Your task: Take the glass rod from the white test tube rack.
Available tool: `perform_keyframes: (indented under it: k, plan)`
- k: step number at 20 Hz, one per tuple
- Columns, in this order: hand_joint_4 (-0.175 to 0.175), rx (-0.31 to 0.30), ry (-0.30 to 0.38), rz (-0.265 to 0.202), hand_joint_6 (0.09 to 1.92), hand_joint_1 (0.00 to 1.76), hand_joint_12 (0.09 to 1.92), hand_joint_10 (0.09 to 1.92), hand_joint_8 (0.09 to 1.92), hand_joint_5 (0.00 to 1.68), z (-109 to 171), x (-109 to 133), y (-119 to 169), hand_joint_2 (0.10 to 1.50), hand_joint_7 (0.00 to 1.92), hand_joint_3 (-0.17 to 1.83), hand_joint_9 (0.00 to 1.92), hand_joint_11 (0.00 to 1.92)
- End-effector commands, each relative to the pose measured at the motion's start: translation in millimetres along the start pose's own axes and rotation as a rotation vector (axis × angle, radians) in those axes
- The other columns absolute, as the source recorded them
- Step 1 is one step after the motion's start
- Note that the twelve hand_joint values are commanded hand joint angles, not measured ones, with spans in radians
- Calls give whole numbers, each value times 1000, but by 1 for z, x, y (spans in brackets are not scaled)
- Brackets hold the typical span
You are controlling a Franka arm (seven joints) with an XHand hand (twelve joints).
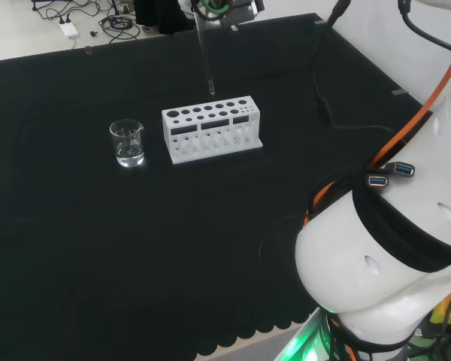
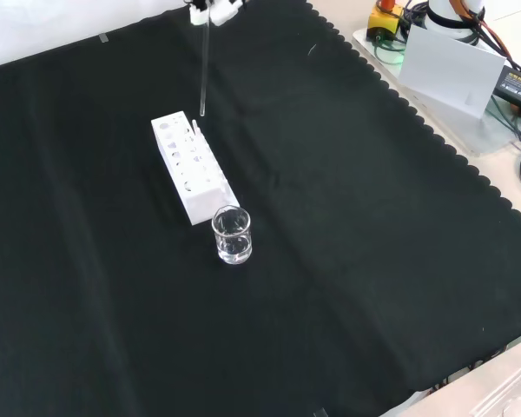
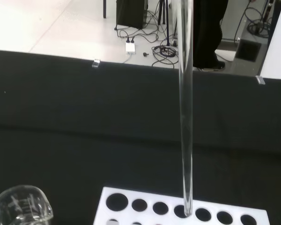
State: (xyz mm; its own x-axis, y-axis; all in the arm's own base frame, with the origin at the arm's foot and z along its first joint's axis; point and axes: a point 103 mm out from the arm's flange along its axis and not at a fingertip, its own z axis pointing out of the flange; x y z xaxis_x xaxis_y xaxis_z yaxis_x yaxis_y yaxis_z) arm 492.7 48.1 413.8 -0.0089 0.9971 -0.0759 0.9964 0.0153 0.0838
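Black cloth (image 1: 173,248) covered the bench, and over it, in the head view, the arm's big white link (image 1: 383,256) bulked at the right with orange cables running along it. The hand (image 2: 210,10) sat at the very top edge of the front view, with so little of it in frame that I could not tell how its fingers were set, though the glass rod hung straight down from it.

The white test tube rack (image 1: 212,128) stood near the middle of the cloth, a long block with two rows of round holes in its top, and nothing stood in the holes that could be seen. Just beside it, to its left in the head view, a small clear beaker (image 1: 127,143) stood upright with a little clear liquid in the bottom.

The glass rod (image 2: 203,69) was thin, clear and upright. In the front view its lower tip hung clear above the rack's far end; in the wrist view the tip lined up with one of the holes.
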Motion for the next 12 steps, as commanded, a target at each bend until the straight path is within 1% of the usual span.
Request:
perform_keyframes:
  k: [1, 5, 12]
  plan:
    - [-175, -21, 20, -9, 326, 1308, 618, 780, 974, 1212, -17, 13, -11, 1093, 1191, -127, 1616, 1623]
    - [-175, -37, 15, -33, 318, 1308, 619, 778, 974, 1216, -26, 24, -21, 1091, 1192, -124, 1619, 1626]
    - [-175, -36, 7, -44, 273, 1310, 612, 759, 954, 1239, -35, 33, -27, 1081, 1202, -112, 1629, 1630]
